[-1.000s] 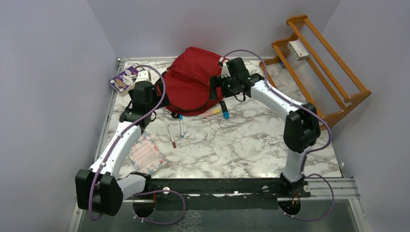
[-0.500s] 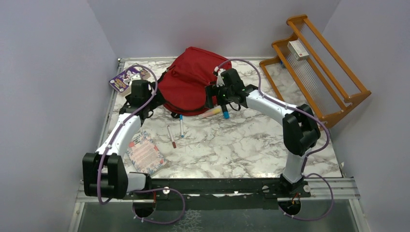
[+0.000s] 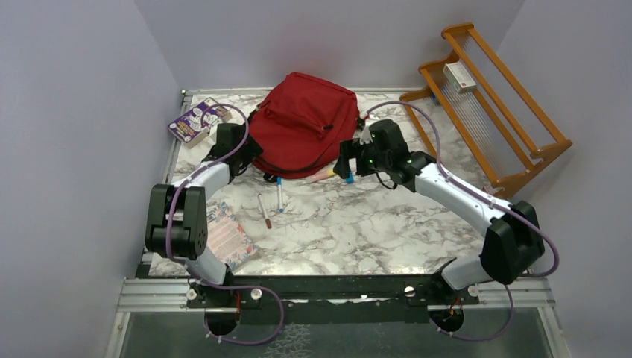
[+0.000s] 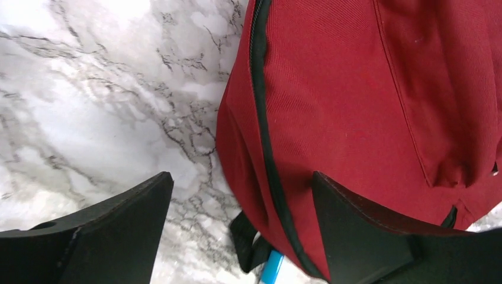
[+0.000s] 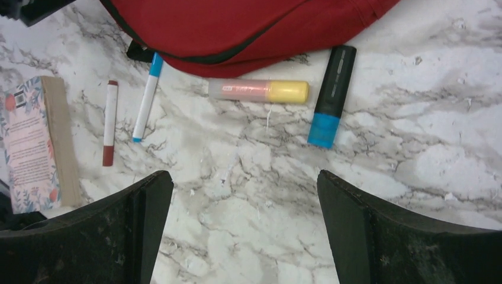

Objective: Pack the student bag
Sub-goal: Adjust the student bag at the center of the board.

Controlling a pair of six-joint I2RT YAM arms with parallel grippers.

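The red student bag (image 3: pixel 305 123) lies at the back middle of the table, its zip closed as far as I can see. My left gripper (image 3: pixel 247 151) is open at the bag's left edge. In the left wrist view the bag's side (image 4: pixel 367 106) with its black zip sits between the jaws of the left gripper (image 4: pixel 243 231), untouched by the fingertips (image 4: pixel 355 231). My right gripper (image 3: pixel 345 161) is open and empty, just near-right of the bag, over bare marble (image 5: pixel 243 231).
Near the bag's front edge lie a pink-yellow highlighter (image 5: pixel 258 90), a black-blue marker (image 5: pixel 331 94), a blue pen (image 5: pixel 147 97) and a red pen (image 5: pixel 109 122). A floral notebook (image 3: pixel 227 239) lies front left. A purple card pack (image 3: pixel 192 121) is back left. A wooden rack (image 3: pixel 484 97) stands right.
The right gripper has pulled back off the bag toward the near right. The left gripper has moved up to the bag's left edge. The bag still lies as it did.
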